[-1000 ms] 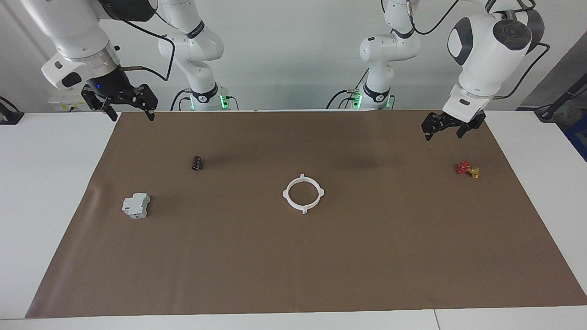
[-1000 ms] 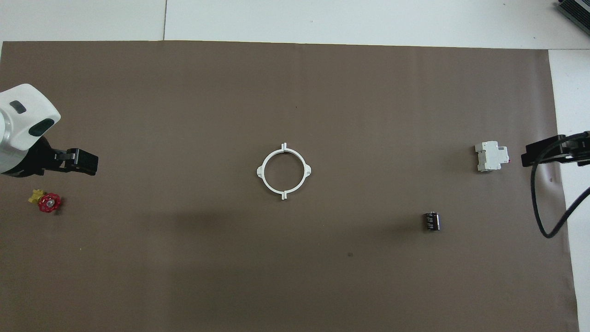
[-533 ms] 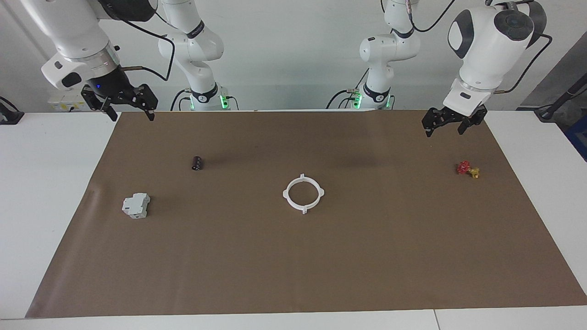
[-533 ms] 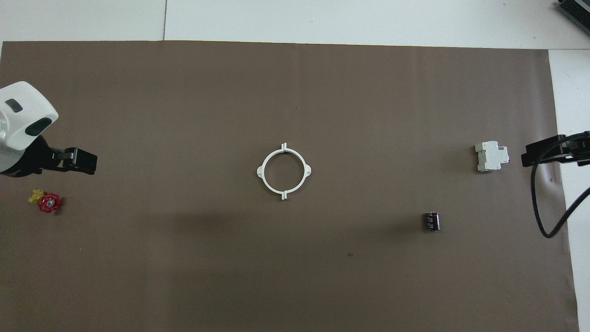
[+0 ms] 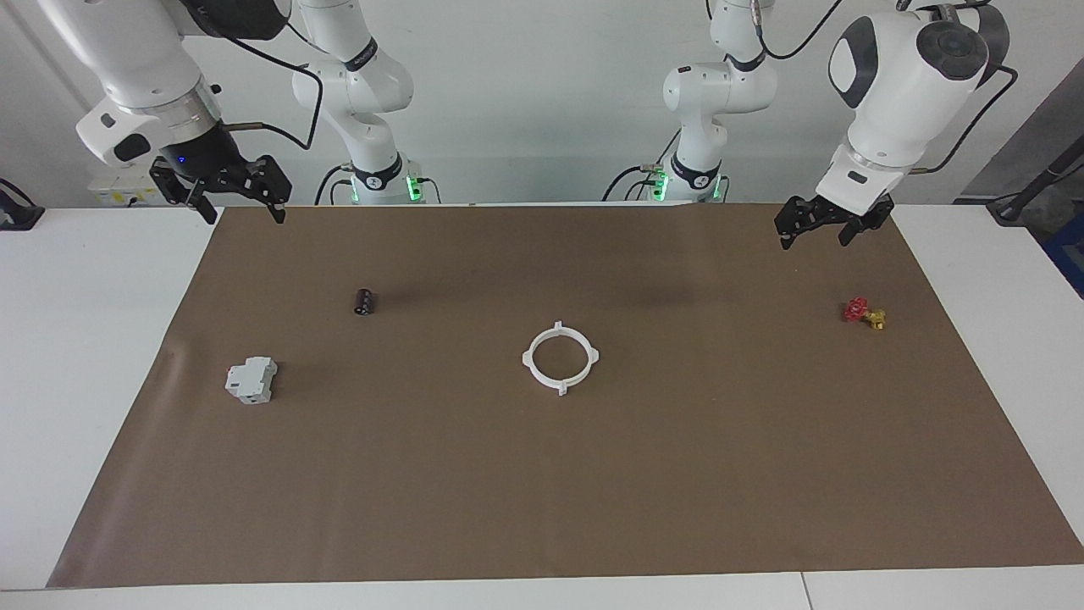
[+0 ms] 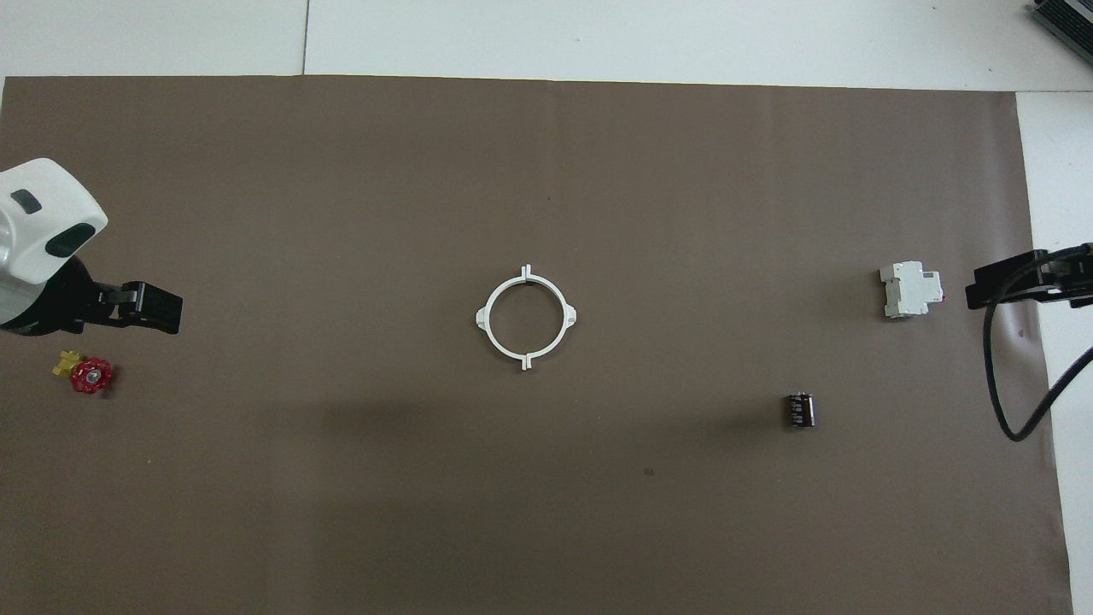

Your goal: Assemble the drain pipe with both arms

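The drain pipe [image 5: 561, 358] lies as one white ring in the middle of the bench [image 5: 102, 356], on the brown mat [image 5: 593, 491]. Nothing touches it. The left end effector [image 5: 814, 229] hangs spread and holding nothing, up over the mat's edge close to the red valve [image 5: 864, 313]. The right end effector [image 5: 239, 203] hangs spread too, with nothing in it, over its own end of the bench.

1 ring [image 5: 561, 358], 1 breaker [image 5: 251, 379], 1 capacitor [image 5: 364, 301], 1 valve [image 5: 864, 313], 2 arms [image 5: 898, 93].

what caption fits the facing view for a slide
White ring lies whole mid-mat; left gripper and right gripper, both open, hang empty at the mat's corners.
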You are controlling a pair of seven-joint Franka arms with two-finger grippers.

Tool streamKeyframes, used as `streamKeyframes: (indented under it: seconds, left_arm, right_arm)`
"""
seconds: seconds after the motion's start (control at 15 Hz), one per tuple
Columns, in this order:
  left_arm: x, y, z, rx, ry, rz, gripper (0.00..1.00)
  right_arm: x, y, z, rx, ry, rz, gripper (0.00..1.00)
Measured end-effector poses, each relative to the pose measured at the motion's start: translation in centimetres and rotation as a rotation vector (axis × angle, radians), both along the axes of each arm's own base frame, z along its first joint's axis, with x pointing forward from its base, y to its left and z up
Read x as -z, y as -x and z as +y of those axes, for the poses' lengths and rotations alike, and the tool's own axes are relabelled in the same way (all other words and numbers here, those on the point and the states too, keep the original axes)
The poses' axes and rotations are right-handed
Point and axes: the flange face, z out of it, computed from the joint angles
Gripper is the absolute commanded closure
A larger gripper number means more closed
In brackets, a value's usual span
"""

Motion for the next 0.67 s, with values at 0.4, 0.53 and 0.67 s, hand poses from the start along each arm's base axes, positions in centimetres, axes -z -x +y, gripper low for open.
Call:
streamKeyframes:
  seconds: [0.4,0.53,0.67]
  left_arm:
    - [-0.15,-0.01,-0.22,0.002,0.001,-0.003,0.0]
    - [-0.22,-0.02,-0.34,-0.006,0.0,-0.005,0.0]
    - [-0.49,-0.17,-0.4,-0.014,0.003,-0.02,0.0]
  right_arm:
    - [0.0,0.0,0.0,0.0,0.0,0.0,0.0]
    - [0.0,0.0,0.0,0.0,0.0,0.0,0.0]
    - [0.0,0.0,0.0,0.0,0.0,0.0,0.0]
